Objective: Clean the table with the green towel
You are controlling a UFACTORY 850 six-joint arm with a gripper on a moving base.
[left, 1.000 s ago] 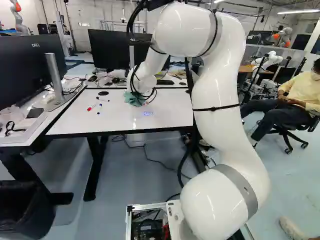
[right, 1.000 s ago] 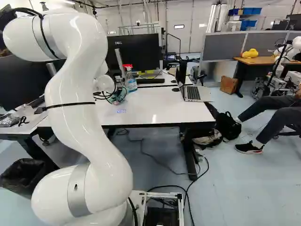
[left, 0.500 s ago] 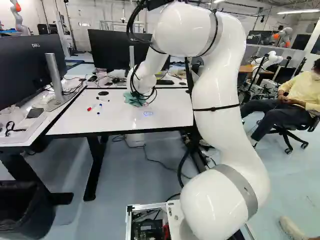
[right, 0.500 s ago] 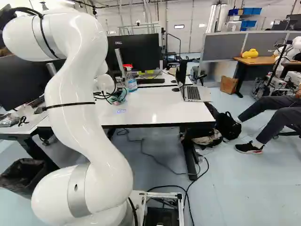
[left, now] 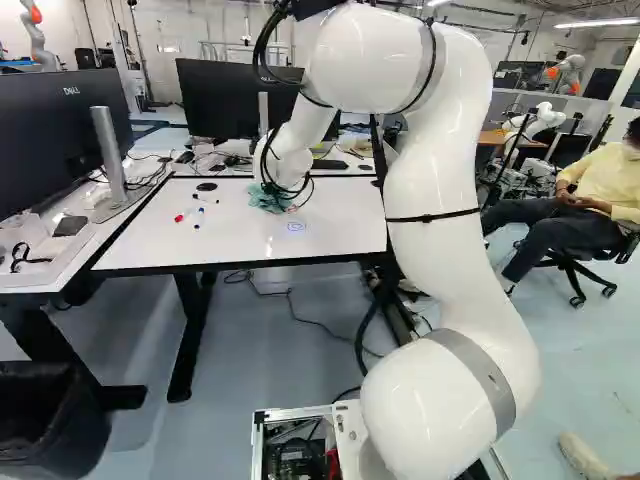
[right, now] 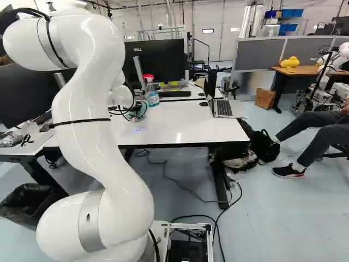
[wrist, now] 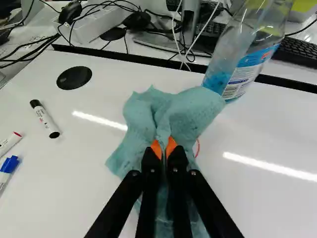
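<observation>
The glossy, bulbous white arm (left: 440,180) rises at the lower right of the left base view; a black bin (left: 45,420) with a crinkled liner sits at the lower left. Beyond, mid-frame, is the smooth, shiny white table (left: 150,245) with black edging; a small, rounded blue mark (left: 296,227) lies on it, nearer than the gripper (left: 282,192).

In the wrist view the fingers are clenched, their orange pads (wrist: 156,148) pinching the green towel (wrist: 141,124); the soft cloth bunches into folds on the table, a curved red mark (wrist: 197,148) showing at its edge. Slim markers (left: 197,226) lie left of the towel in the left base view; a clear plastic bottle (right: 152,98) with blue liquid stands just beyond it; flat black monitors (right: 163,60) rise farther back.
</observation>
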